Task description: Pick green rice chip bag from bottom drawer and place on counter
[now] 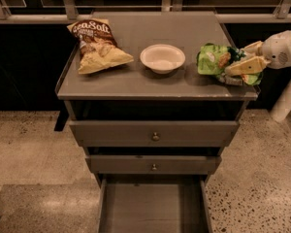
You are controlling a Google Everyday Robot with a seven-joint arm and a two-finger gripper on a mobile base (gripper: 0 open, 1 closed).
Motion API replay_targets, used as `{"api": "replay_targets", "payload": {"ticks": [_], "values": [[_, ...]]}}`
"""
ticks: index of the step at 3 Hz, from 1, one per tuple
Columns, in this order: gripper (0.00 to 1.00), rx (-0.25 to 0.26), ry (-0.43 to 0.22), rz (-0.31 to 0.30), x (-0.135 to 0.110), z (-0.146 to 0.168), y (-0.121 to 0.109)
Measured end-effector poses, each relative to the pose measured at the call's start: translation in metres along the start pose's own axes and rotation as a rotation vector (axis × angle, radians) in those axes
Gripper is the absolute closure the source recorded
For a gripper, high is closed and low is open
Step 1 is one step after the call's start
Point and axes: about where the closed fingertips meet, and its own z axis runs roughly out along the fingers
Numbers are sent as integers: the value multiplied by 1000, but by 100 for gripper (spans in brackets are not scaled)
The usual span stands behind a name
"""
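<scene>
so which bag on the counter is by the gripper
The green rice chip bag at the right end of the counter; the gripper is on it. The brown-and-yellow Sea Salt bag lies at the left end, beyond the white bowl.

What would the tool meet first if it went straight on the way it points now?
The tool is letting go of the green rice chip bag and points left along the counter; past the bag, the white bowl probably comes first, though depth is unclear.

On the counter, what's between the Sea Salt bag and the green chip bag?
Camera view: a white bowl sits between the Sea Salt bag and the green rice chip bag, touching neither. The gripper is at that bag's right end.
</scene>
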Motion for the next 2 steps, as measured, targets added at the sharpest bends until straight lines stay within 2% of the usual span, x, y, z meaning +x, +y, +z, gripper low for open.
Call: {"api": "replay_targets", "payload": {"ticks": [1,2], "values": [[0,0,0,0,0,0,0],[0,0,0,0,0,0,0]]}}
